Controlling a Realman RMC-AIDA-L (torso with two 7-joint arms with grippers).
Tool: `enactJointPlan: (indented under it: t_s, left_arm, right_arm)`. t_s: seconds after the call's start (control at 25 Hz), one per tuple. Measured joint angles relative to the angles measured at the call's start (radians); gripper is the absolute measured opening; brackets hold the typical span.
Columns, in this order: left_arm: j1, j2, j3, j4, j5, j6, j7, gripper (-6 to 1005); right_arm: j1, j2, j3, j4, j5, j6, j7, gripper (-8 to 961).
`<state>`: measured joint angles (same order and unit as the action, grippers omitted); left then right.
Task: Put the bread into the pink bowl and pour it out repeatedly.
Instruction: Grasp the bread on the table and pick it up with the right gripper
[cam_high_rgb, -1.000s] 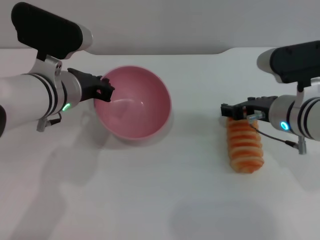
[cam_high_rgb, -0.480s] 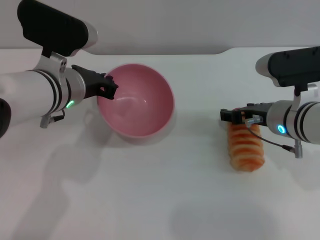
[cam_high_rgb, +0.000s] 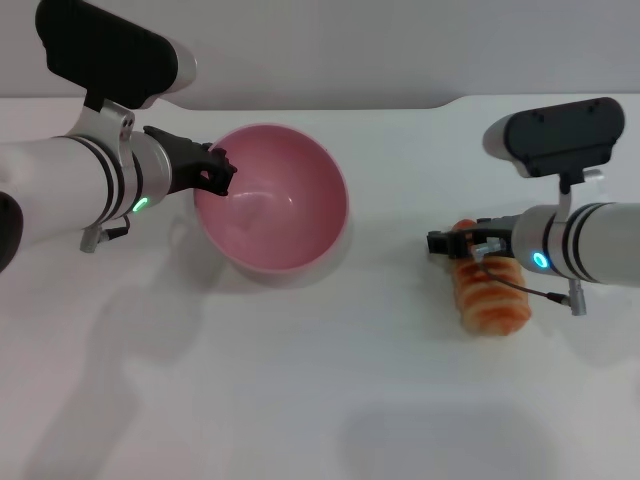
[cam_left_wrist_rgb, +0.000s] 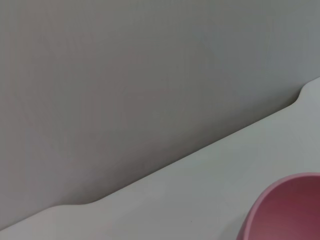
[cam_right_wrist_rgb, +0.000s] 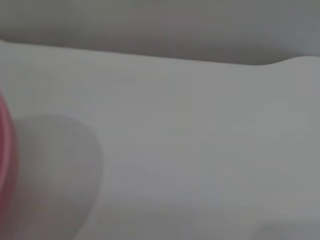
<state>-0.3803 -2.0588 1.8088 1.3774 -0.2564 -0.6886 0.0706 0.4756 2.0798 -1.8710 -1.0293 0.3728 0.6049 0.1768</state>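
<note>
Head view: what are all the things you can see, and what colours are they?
bowl: one, pink, on the table's left half, tipped a little, nothing in it.
bread: one, striped orange and cream, lying on the table's right half.
table: one, white, under everything.
wall: grey, behind the table.
left gripper: one, black, at the bowl's left rim; it looks closed on the rim.
right gripper: one, black, at the bread's far end; whether it grips is unclear.
</note>
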Motion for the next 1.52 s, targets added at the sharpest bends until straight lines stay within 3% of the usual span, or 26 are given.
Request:
enactJointPlan:
  t_s: [0.28,0.48,0.6,0.92,1.28,1.52]
  left_arm:
    - [-0.001,0.0,-0.001,-0.003,0.0,0.0,0.0,52]
    - [-0.002,0.0,-0.001,-0.004,0.0,0.0,0.0,53]
    - [-0.002,0.0,-0.001,-0.01,0.0,0.005,0.0,54]
    - [-0.006,0.0,-0.002,-0.037,-0.001,0.016,0.0,54]
    - [-0.032,0.0,-0.002,-0.078,-0.036,0.029,0.01,54]
    - [-0.044,0.0,0.002,-0.091,-0.04,0.029,0.011,53]
  right_arm:
    - [0.011,-0.004,-0.033,-0.017,-0.007,0.029,-0.022,701]
    - [-0.002,-0.007,-0.034,-0.071,-0.011,0.042,-0.033,643]
    - [-0.014,-0.008,-0.026,-0.13,-0.024,0.053,-0.05,446]
    - [-0.066,-0.007,0.023,-0.335,-0.118,0.141,-0.054,277]
    - [-0.072,-0.001,-0.044,-0.29,-0.156,0.103,-0.029,48]
    - [-0.077,-0.001,-0.041,-0.285,-0.157,0.104,-0.016,328]
